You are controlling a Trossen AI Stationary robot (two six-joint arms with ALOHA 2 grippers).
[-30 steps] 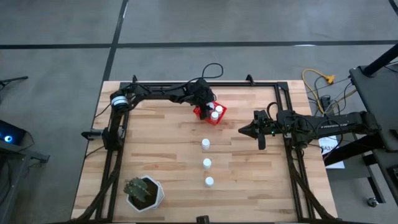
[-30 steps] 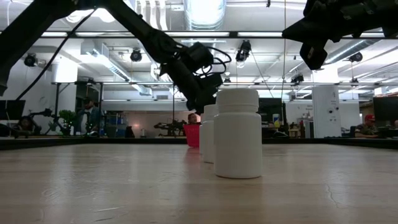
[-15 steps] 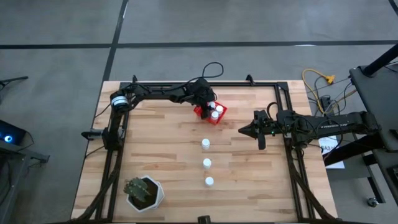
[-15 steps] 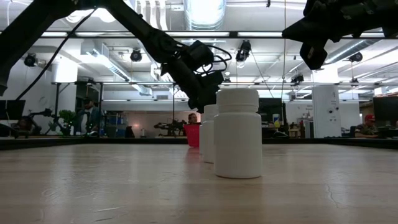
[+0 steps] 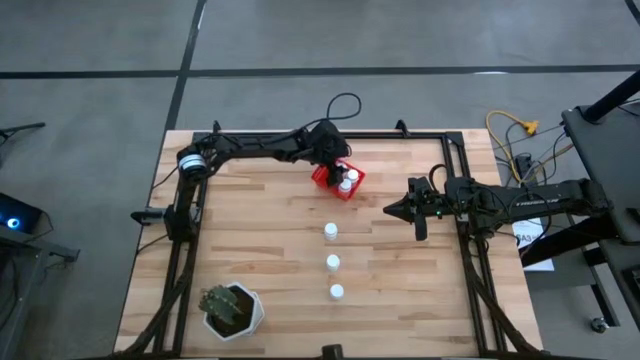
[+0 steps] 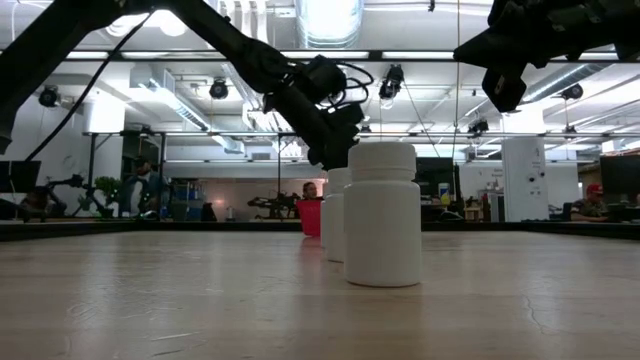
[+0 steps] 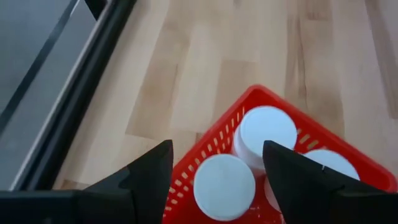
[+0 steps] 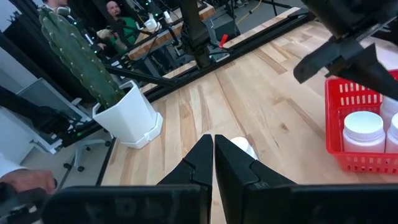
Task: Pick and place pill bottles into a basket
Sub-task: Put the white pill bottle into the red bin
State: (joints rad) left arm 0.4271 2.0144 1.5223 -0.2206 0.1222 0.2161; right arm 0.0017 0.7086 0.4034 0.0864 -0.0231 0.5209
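Observation:
The red basket (image 5: 338, 181) stands near the table's far edge and holds three white pill bottles (image 7: 267, 130). My left gripper (image 7: 217, 155) hangs open just above the basket's far-left part. Its fingers stand on either side of one bottle's cap (image 7: 224, 186) without touching it. Three more pill bottles (image 5: 333, 263) stand upright in a row down the table's middle. The nearest of them stands near the middle of the low view (image 6: 382, 215). My right gripper (image 5: 388, 210) is shut and hovers right of the row, clear of everything.
A white hexagonal pot (image 5: 232, 310) with a cactus stands at the near left corner. Black frame rails (image 5: 300, 137) run along the table's far, left and right edges. Bare wood lies between the bottle row and the pot.
My left gripper has risen a little above the basket and drawn back slightly toward the table's far edge. The bottles in the basket stay where they were. My right arm has kept still.

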